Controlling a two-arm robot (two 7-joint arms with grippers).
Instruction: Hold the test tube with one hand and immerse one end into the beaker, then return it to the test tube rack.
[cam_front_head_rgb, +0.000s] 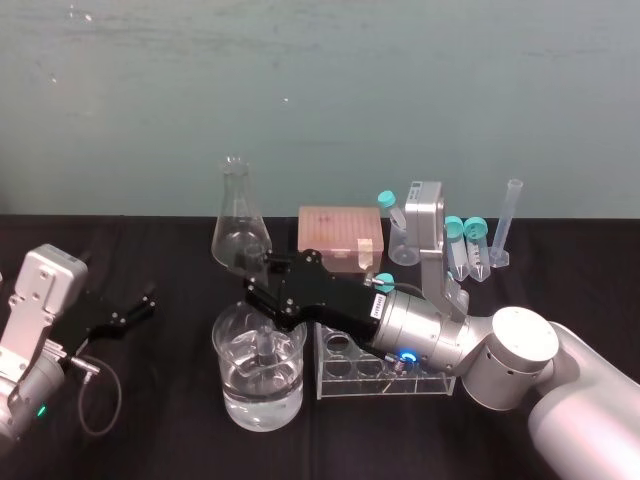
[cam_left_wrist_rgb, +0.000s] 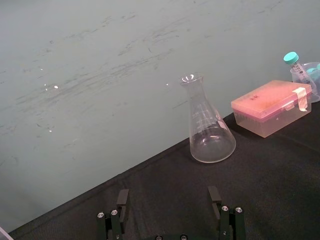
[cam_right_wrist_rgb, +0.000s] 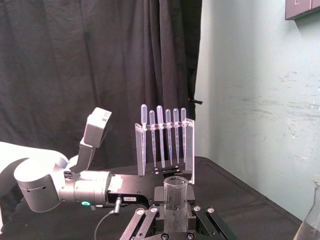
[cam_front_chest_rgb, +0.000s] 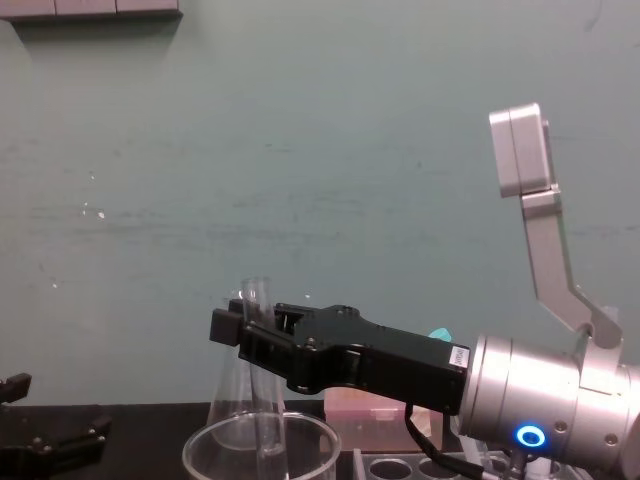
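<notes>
Item: test tube (cam_right_wrist_rgb: 176, 199), slim clear glass, uncapped. Holder: right gripper (cam_front_head_rgb: 258, 292), reaching from the robot's right across to the middle of the table (cam_front_head_rgb: 150, 430), fingers closed on the tube's upper part, with the flared rim standing clear above them in the chest view. Attitude: long axis upright, or very near it. Position: directly over the beaker (cam_front_head_rgb: 232, 400), lower part passing below the rim and inside the glass wall. The bottom end looks to meet the water, though the exact depth cannot be read. Destination: rack (cam_front_head_rgb: 380, 388), just beside the beaker on the robot's right, under the right wrist, its holes facing up. Bearing for the coming move, as a judgement: the rack lies a short way to the right of the tube. The tube would need to rise along its own axis until its end clears the beaker rim, then shift right and go down into a hole, kept upright throughout. Nearer arm: the right, which has the tube already. Left gripper (cam_left_wrist_rgb: 168, 197): parked low at the robot's far left, fingers wide apart and holding nothing, well apart from beaker and rack. Neighbour: flask (cam_front_head_rgb: 238, 225), behind the beaker and not touching it.
</notes>
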